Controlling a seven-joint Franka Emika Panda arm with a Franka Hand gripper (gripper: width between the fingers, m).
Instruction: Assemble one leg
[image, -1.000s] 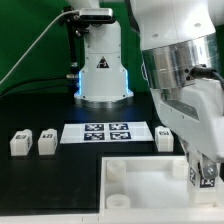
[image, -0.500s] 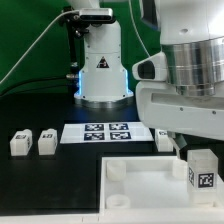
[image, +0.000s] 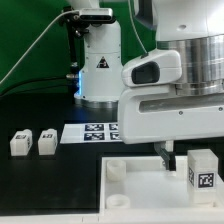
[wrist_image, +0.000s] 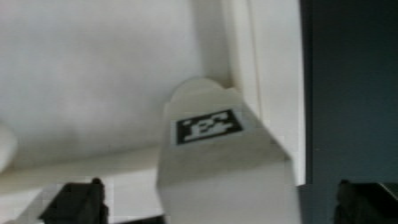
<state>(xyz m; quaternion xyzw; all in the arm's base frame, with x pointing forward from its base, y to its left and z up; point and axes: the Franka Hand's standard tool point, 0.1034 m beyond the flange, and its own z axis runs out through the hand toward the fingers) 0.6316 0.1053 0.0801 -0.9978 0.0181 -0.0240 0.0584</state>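
Observation:
One leg (image: 203, 170), a small white post with a black-and-white tag, stands upright at the right end of the white tray (image: 135, 190). In the wrist view the same leg (wrist_image: 222, 140) lies between my two dark fingertips (wrist_image: 75, 202), with a gap on each side. My gripper (wrist_image: 221, 205) is open and holds nothing. In the exterior view only one dark finger (image: 166, 153) shows below the big white hand, just left of the leg. Two more legs (image: 20, 142) (image: 46, 141) stand on the black table at the exterior view's left.
The marker board (image: 92, 132) lies behind the tray, partly hidden by my arm. A white robot arm base with a blue light (image: 100, 65) rises at the back. The tray has round corner sockets (image: 115, 170).
My gripper has let go of the leg, which now stands alone on the tray. The hand has turned, hiding the leg beside the marker board.

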